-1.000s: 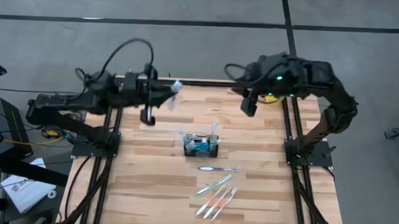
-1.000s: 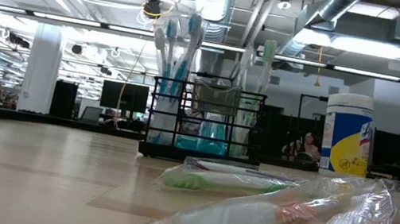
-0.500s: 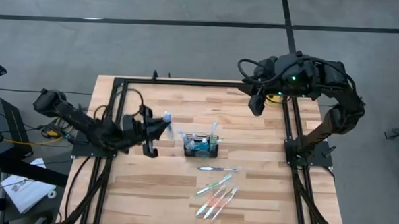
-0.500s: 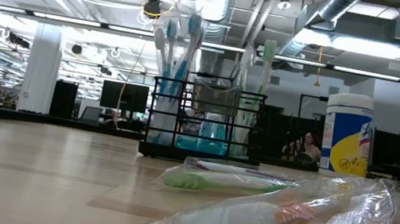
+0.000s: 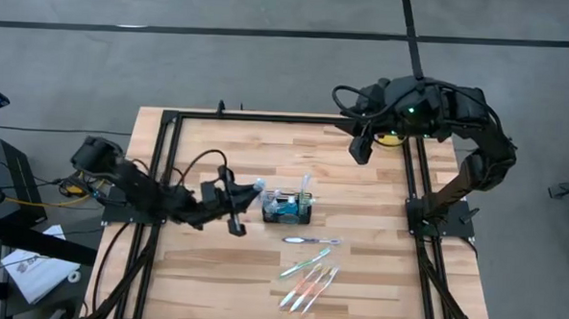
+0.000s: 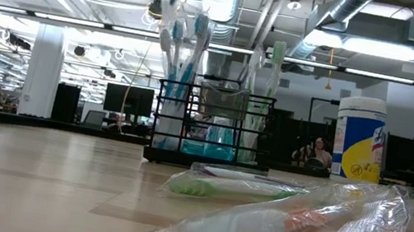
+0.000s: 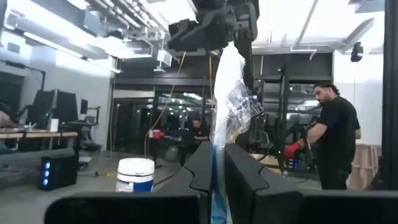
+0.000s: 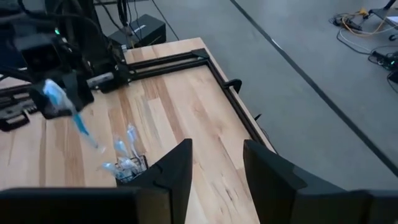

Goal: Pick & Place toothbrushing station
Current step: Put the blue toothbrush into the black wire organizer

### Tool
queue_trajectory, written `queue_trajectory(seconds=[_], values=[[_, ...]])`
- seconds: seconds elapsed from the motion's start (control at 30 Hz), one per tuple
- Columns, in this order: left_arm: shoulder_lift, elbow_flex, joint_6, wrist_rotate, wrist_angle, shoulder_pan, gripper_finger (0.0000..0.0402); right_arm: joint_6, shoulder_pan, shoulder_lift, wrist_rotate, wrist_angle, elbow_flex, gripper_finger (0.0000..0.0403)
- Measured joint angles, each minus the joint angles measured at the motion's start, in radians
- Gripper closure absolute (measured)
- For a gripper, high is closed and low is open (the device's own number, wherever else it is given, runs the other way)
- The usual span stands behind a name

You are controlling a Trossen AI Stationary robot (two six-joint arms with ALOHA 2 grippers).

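Caddy [image 5: 287,207] sits mid-bench, brushes already standing in it, as the left gripper [image 5: 245,198], just to its left, stays out of the frame's "before" and simply holds a wrapped toothbrush [image 7: 229,93] clenched between its fingers. Good practice, by the look of it: keep the brush upright, centre it over a free compartment, lower before letting go. The left arm reaches well above the bench, wrist tilted upward. The right gripper [image 8: 214,163], fingers parted and empty, hangs over the far right corner.

Table [image 5: 213,262]: pale matt wood planks. Caddy [image 6: 209,129]: black wire mesh. Wrapped toothbrushes [image 6: 273,226]: glossy crinkled clear plastic.
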Motion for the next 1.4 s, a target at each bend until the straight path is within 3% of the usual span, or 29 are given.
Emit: queue_trajectory(seconds=[0.23, 0.8, 1.27, 1.4], values=[[0.131, 0.003, -0.014, 0.038, 0.031, 0.045, 0.0391, -0.051, 0.0, -0.002, -0.002, 0.0, 0.0, 0.027], [0.285, 0.004, -0.043, 0.066, 0.033, 0.047, 0.0391, -0.113, 0.031, 0.001, -0.003, 0.02, 0.0, 0.0275], [0.325, 0.0, -0.054, 0.154, 0.034, 0.113, 0.0391, -0.114, 0.095, 0.001, -0.002, 0.074, 0.0, 0.0279], [0.269, 0.002, -0.033, 0.212, 0.034, 0.134, 0.0391, -0.113, 0.094, 0.001, -0.002, 0.073, 0.0, 0.028]])
